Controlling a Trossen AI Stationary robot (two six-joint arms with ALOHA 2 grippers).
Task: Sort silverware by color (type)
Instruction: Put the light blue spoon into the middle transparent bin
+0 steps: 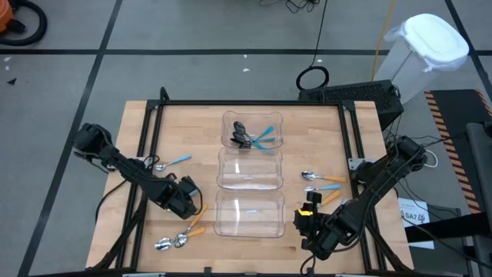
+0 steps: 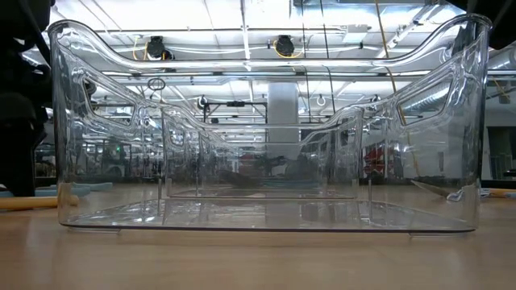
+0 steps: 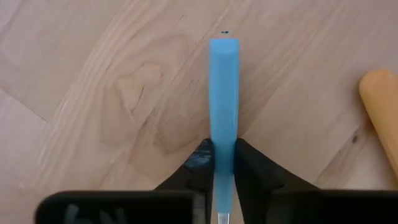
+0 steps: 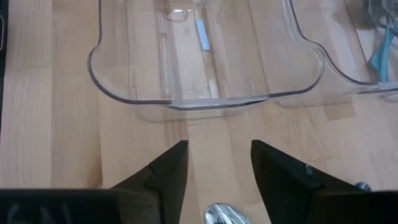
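Two dark fingers point(image 3: 249, 171) of my left gripper point(image 3: 224, 168) are pressed against a light-blue handle point(image 3: 224, 112), one on each side, so the jaws are closed on that spoon. The handle runs straight out ahead of the jaws over bare table point(image 3: 112, 93), and the rounded end of an orange handle point(image 3: 382, 118) lies just off to one side of it. From above, this gripper point(image 1: 187, 201) sits low beside the near clear bin point(image 1: 248, 215), with an orange-handled spoon point(image 1: 195, 228) and a small cluster of shiny spoons point(image 1: 172, 242) just in front of it on the wood. Farther out on that side lies a blue-handled spoon point(image 1: 173, 161).

My right gripper point(image 4: 214, 168) stands with its jaws apart and nothing between them; a shiny spoon bowl point(image 4: 225, 214) lies right beneath the gap. Ahead of the jaws is the wall of the near bin point(image 4: 186, 99). In the high view this gripper point(image 1: 307, 219) waits at the bin's other side, with several spoons point(image 1: 323, 185) near it. The far bin point(image 1: 252, 131) holds dark-bowled spoons with blue handles point(image 1: 254, 138); the middle bin point(image 1: 250, 171) lies between the other two.
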